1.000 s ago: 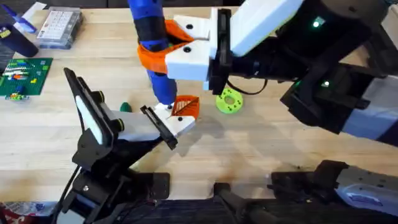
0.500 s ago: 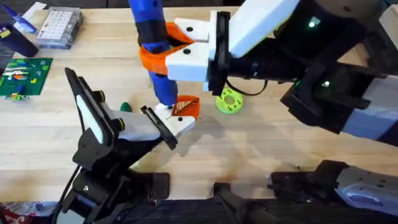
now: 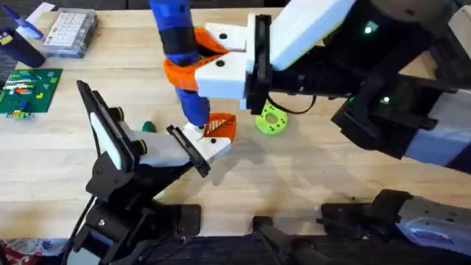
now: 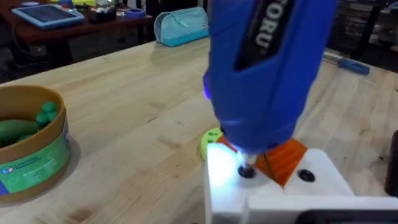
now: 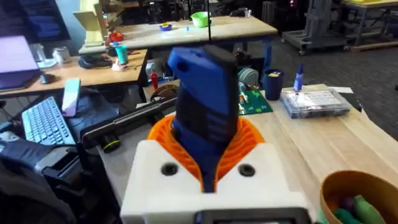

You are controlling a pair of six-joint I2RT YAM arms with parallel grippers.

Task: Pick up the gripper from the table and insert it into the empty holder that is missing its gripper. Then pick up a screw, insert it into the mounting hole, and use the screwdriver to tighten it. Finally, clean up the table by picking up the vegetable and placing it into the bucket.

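Screwdriver (image 3: 179, 59) is barely shifting over the last second, its tip pressing on the white holder (image 3: 208, 147) beside the orange gripper (image 3: 220, 126), so tightening is likely underway. Right hand (image 3: 221, 62) is clamped around the screwdriver; left hand (image 3: 158, 151) is steadying its own holder above the worktop (image 3: 309, 169), though its grip cannot be told.

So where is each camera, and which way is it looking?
Overhead: sits above the table, over the arm bases, looking down and forward at the screwdriver standing on the holder; both arms show.
Left wrist: rides the left arm, close to the holder, looking across the table at the screwdriver's tip and the bucket.
Right wrist: rides the right arm, looking along the screwdriver held in the white-and-orange right gripper.
Shared: all three see the screwdriver; both wrist views see the bucket.
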